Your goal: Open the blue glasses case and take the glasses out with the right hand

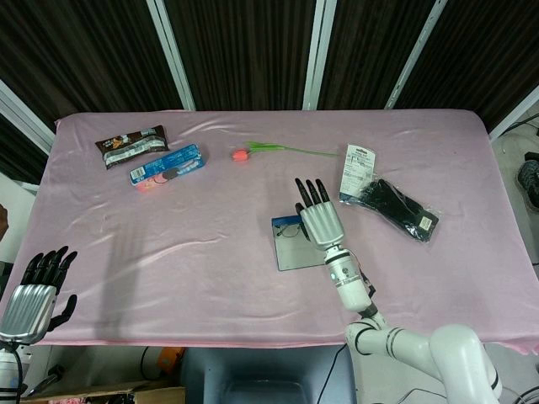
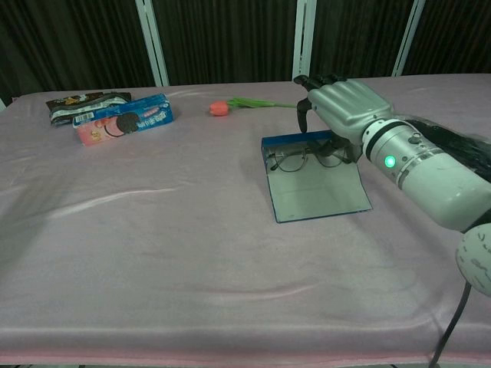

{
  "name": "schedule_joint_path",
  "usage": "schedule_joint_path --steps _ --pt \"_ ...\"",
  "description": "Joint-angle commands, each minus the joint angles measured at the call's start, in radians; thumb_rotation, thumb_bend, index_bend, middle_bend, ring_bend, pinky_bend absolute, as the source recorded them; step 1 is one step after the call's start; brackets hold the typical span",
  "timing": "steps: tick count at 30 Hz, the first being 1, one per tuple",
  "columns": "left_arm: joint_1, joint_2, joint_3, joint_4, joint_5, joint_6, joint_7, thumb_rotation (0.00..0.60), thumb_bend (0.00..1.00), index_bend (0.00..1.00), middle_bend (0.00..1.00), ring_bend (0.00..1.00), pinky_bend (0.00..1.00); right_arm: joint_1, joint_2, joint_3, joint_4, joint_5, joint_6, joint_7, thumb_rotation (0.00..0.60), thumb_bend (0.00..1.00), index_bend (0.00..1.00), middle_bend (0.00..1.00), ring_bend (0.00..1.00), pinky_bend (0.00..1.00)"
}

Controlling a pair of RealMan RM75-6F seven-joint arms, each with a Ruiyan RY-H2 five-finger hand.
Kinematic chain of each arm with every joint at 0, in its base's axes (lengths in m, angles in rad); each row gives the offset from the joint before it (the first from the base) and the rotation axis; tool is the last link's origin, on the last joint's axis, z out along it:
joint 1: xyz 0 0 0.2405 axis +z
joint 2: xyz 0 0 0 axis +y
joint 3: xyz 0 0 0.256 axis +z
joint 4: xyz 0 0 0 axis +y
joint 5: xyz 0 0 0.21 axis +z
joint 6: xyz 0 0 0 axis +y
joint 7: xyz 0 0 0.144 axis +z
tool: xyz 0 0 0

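The blue glasses case lies open and tilted on the pink cloth, and shows in the head view as case. Thin-framed glasses rest inside against its far wall; in the head view only part of the glasses shows. My right hand holds up the case's far right end, fingers curving down and thumb reaching to the right end of the glasses. Whether it pinches them is hidden. From above, the right hand covers the case's far right corner. My left hand hangs beside the table's near left corner, fingers apart, holding nothing.
A pink tulip lies beyond the case. A blue cookie box and a dark snack bar sit at the far left. A packet of black gloves lies to the right of my right hand.
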Motion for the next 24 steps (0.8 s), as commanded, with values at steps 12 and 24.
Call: schedule_joint_path --steps 12,24 --pt "-0.002 0.000 0.001 -0.001 -0.001 -0.005 0.001 0.600 0.41 0.00 0.00 0.00 0.01 -0.026 -0.062 0.004 0.121 -0.092 0.018 0.047 0.600 0.54 0.70 0.07 0.00 0.00" --pt "-0.001 -0.001 0.002 -0.002 0.000 -0.003 0.007 0.600 0.41 0.00 0.00 0.00 0.01 -0.022 -0.063 0.061 0.185 -0.081 0.006 0.002 0.600 0.54 0.70 0.07 0.00 0.00"
